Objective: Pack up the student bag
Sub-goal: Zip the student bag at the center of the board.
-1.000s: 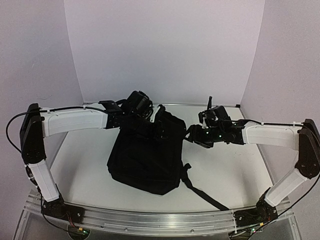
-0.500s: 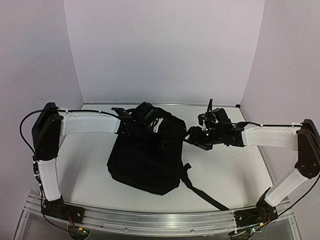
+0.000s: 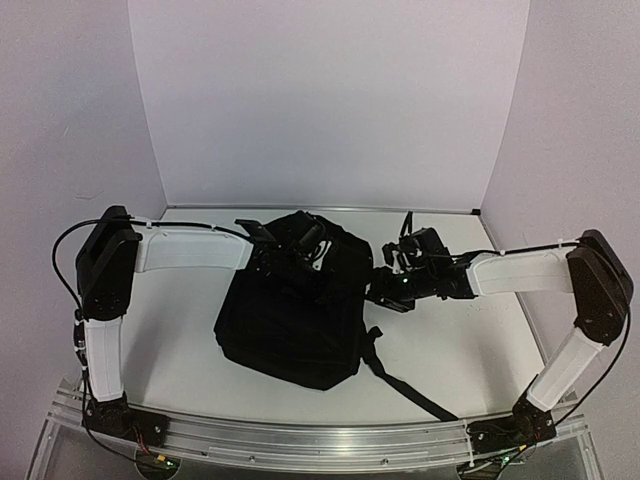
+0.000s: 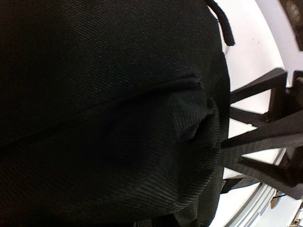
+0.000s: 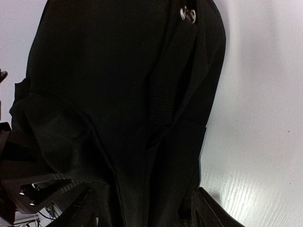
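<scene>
Student bag (image 3: 290,320): lying flat at the centre of the white surface (image 3: 170,330), between the two arms.
Long axis: runs near to far, with the far end leaning slightly right; strap (image 3: 405,385) trails near-right.
Left claw (image 3: 303,255): pinched on fabric at the bag's far end.
Right claw (image 3: 385,288): fingers apart, straddling the bag's right edge.

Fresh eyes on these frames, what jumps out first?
The big black student bag lies in the middle of the white table, dwarfing everything, with one strap trailing toward the near right edge. Both arms reach in at its far end. The left fingers pinch a puckered fold of fabric, while the right fingers stand spread wide at the bag's right side.
</scene>
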`<state>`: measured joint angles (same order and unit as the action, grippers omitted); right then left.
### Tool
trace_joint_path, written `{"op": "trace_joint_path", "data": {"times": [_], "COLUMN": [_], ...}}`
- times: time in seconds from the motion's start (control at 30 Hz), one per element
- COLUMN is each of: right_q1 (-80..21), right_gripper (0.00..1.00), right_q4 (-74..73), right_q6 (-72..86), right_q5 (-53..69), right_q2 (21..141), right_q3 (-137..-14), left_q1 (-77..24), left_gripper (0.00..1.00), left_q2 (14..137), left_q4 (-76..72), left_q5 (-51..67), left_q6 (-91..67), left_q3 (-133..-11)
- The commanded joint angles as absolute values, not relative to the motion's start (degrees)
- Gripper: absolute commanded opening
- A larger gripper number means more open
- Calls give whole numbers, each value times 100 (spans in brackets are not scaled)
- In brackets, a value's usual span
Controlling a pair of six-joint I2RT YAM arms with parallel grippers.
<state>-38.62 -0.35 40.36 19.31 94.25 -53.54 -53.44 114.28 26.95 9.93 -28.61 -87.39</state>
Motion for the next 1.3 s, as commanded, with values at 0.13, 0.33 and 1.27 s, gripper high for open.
{"op": "trace_joint_path", "data": {"times": [0.13, 0.33, 1.27], "right_q1": [-4052, -4052, -4014], "right_gripper": [46, 2, 0], "right_q4": [467, 466, -201], "right_q6": [4066, 4407, 4772], "right_q5": [2084, 1530, 98], "right_q2": [9960, 9946, 9668], "right_q3": [-5496, -5382, -5304], "left_q1": [-5344, -5344, -4173], "left_gripper": [0, 0, 0], "left_q2": [11425, 11062, 9317], "left_q4": [2447, 2667, 4034], "left_q5": [478, -184, -890], "left_q6": [-2929, -3156, -3472], "left_q3": [-8872, -8678, -7439]}}
